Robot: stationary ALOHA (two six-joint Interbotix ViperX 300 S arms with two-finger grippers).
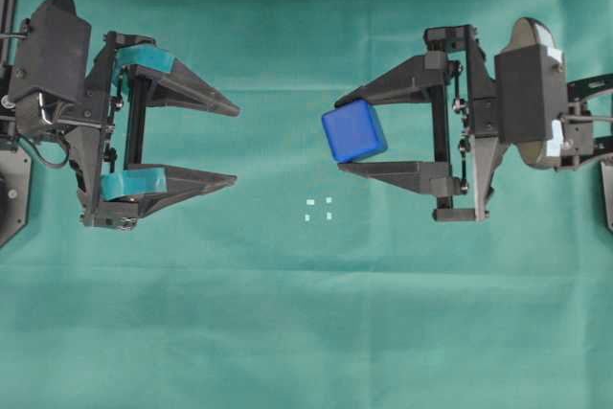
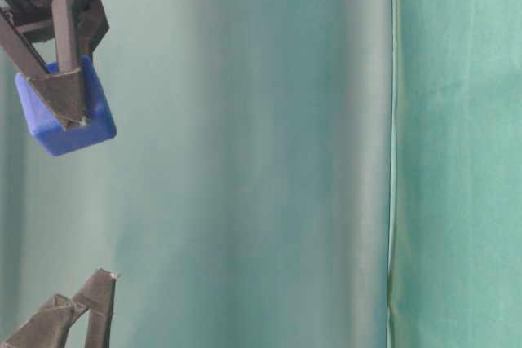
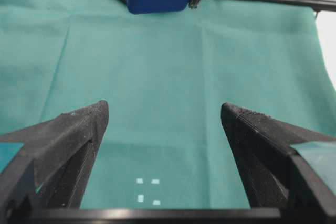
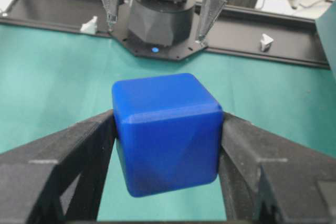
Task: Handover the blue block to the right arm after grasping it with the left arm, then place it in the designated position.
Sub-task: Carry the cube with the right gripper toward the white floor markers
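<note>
The table is covered by a creased green cloth. The blue block is clamped, tilted, between the right gripper's fingertips above it. The left gripper is spread wide, empty. The designated position, bare, lies at seven o'clock from the block.

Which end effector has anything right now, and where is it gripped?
The right end effector pinches the blue block by two opposite side faces, at its fingertips. The left end effector is open, empty.
</note>
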